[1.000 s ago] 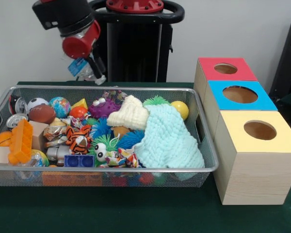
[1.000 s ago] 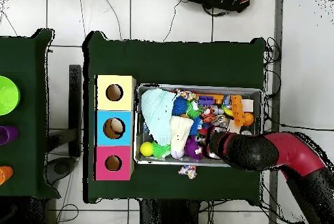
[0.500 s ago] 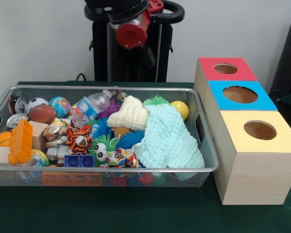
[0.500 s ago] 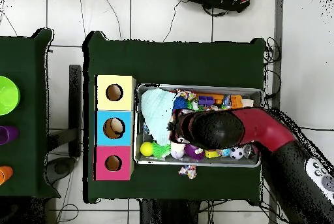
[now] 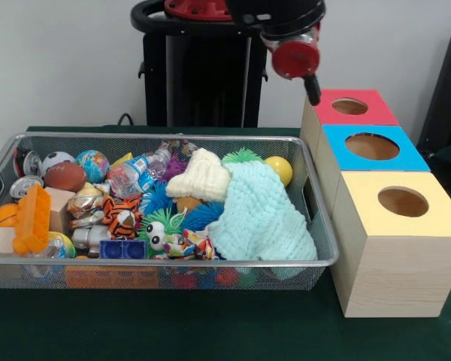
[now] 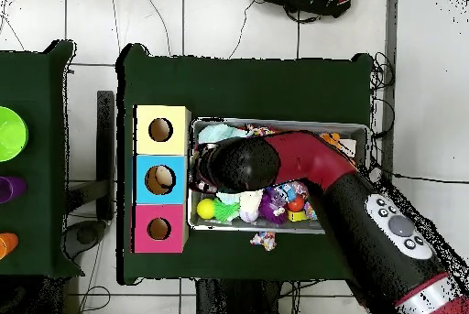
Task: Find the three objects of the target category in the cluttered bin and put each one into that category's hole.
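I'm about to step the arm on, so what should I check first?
1. Pincer carrying an object: not ok, nothing visible in it.
2. Pincer open or shut: cannot tell.
3. Red box's hole unobstructed: ok.
4. Plastic bottle out of the bin: not ok, it lies among the toys.
5. Everything inside the bin: not ok, a small toy lies on the table outside it.

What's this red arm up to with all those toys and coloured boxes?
A sorting job. The wire bin is piled with toys, balls, a plastic bottle and knitted cloths. The gripper hangs near the red-topped box, first of three boxes with holes, and seems to carry nothing. The bottle lies in the bin, so nothing is going into a hole right now.
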`<control>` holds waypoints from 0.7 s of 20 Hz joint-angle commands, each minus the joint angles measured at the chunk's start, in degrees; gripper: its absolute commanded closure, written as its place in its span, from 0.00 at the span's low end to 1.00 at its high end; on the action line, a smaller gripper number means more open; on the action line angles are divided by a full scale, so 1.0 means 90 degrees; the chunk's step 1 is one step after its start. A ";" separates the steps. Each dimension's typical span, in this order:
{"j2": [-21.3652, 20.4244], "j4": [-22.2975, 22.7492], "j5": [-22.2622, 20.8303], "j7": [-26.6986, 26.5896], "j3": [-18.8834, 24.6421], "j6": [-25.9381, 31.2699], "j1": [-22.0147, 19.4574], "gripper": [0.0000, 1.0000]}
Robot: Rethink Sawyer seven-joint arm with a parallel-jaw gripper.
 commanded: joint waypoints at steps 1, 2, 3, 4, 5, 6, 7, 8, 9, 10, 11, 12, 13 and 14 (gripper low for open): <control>0.0131 -0.0543 0.0187 0.1967 -0.0984 -0.0506 0.0109 1.00; 0.0179 -0.0596 0.0154 0.1889 -0.1025 -0.0517 0.0093 1.00; 0.0224 -0.0627 0.0156 0.1787 -0.1047 -0.0480 0.0046 1.00; 0.0258 -0.0638 0.0195 0.1727 -0.1048 -0.0480 -0.0005 1.00; 0.0288 -0.0630 0.0228 0.1678 -0.1044 -0.0493 -0.0059 1.00; 0.0317 -0.0604 0.0289 0.1683 -0.1047 -0.0521 -0.0110 1.00; 0.0327 -0.0580 0.0358 0.1710 -0.1059 -0.0532 -0.0142 1.00; 0.0346 -0.0539 0.0450 0.1760 -0.1083 -0.0564 -0.0189 1.00; 0.0361 -0.0523 0.0512 0.1779 -0.1084 -0.0582 -0.0230 1.00; 0.0406 -0.0520 0.0571 0.1750 -0.1092 -0.0571 -0.0281 1.00; 0.0452 -0.0518 0.0631 0.1720 -0.1099 -0.0559 -0.0331 1.00; 0.0512 -0.0526 0.0657 0.1635 -0.1097 -0.0546 -0.0386 1.00; 0.0585 -0.0552 0.0653 0.1509 -0.1091 -0.0550 -0.0460 1.00; 0.0649 -0.0557 0.0652 0.1411 -0.1087 -0.0570 -0.0527 1.00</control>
